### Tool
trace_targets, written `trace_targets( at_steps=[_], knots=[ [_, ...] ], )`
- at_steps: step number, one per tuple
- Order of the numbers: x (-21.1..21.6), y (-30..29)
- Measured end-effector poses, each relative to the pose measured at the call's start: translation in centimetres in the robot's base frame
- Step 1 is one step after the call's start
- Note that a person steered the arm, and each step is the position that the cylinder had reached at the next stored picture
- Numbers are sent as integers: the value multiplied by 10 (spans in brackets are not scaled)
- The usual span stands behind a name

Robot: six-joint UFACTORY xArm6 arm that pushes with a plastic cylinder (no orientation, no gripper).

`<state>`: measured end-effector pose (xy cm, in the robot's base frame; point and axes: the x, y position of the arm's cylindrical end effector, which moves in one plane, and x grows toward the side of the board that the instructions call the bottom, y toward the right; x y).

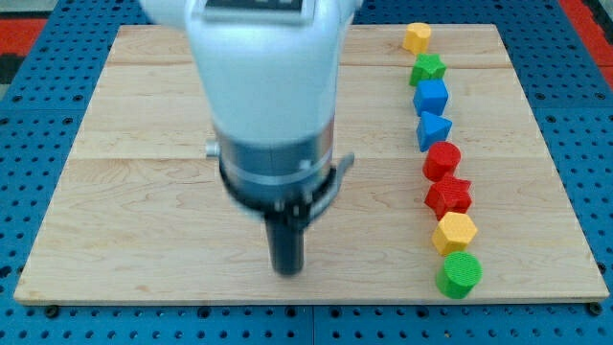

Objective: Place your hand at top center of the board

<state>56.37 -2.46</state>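
Tip (286, 269) of the dark rod sits low on the table (144, 192), left of centre in the view and near the view's bottom edge, well apart from every block. No claw exists on this rig, so no spread or pinching state can be told. The rod's long axis appears upright, pointing down at the wood, with the white arm body (263, 77) rising above it and hiding much of the top centre.

At the view's right, a column of blocks runs from top to bottom: yellow block (417, 37), green star (428, 68), blue cube (431, 98), blue wedge (434, 130), red cylinder (442, 160), red star (448, 195), yellow hexagon (455, 232), green cylinder (460, 275). Neighbours in this column touch or nearly touch.

Judged progress: the goal, top centre, lies far from the tip, toward the view's top. The path there looks free of blocks. Likely faults: drifting toward the view's right would knock the column; overshooting the upper edge would carry the tip off the wood. Because the arm body covers the goal area, final placement would be hard to confirm from this view.
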Motion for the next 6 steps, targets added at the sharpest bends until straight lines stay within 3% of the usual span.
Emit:
trace_targets(
  at_steps=[2, 3, 4, 5, 6],
  knots=[
    [-168, -29],
    [-266, -11],
    [-301, 24],
    [-370, 39],
    [-371, 53]
  ],
)
